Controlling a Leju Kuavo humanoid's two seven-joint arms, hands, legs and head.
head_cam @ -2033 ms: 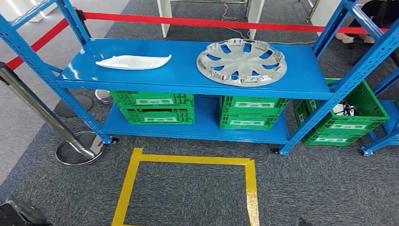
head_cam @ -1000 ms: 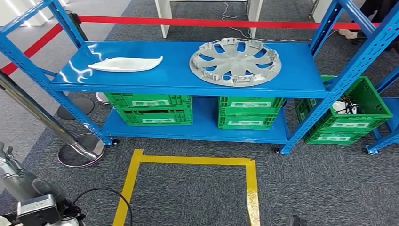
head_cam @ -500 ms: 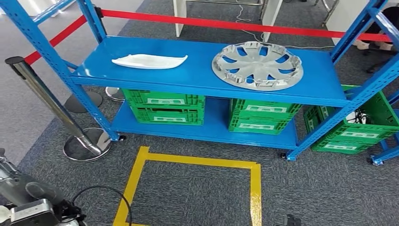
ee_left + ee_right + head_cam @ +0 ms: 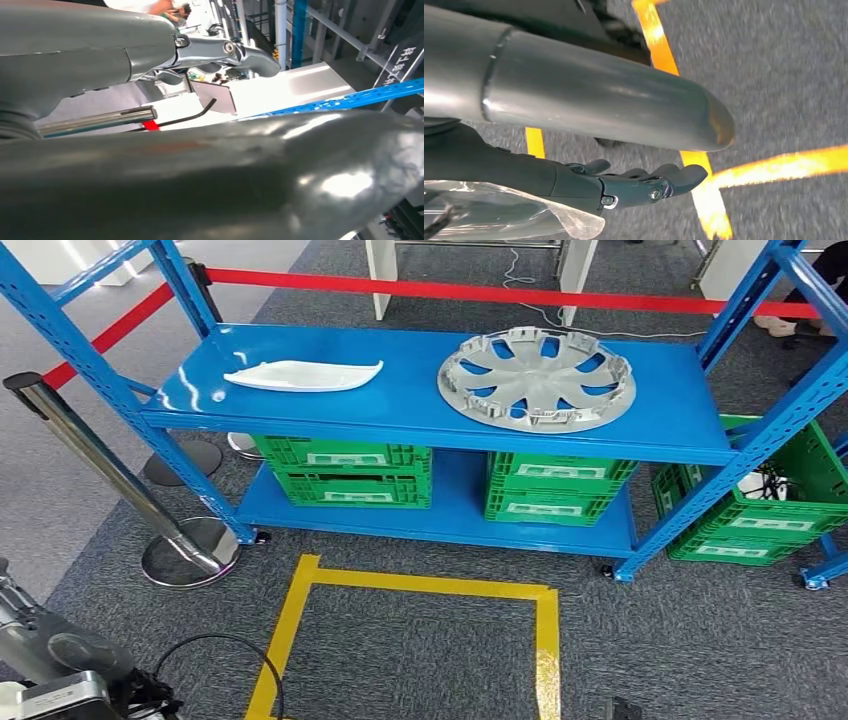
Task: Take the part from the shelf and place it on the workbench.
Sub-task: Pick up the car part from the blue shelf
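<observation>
Part at rest on the upper shelf; nothing grasped yet.

The grey wheel cover [image 4: 537, 378] lies flat at upper centre-right of the head view on the blue shelf [image 4: 400, 400], well apart from the white trim piece [image 4: 303, 374] at upper left. It is judged light, stiff and thin, with a slick face; take hold at the rim. The left hand [image 4: 220, 50] and right hand [image 4: 639, 182] both hold nothing, fingers extended. Green crates [image 4: 345, 472] sit below; yellow floor tape [image 4: 420, 585] marks the carpet.
</observation>
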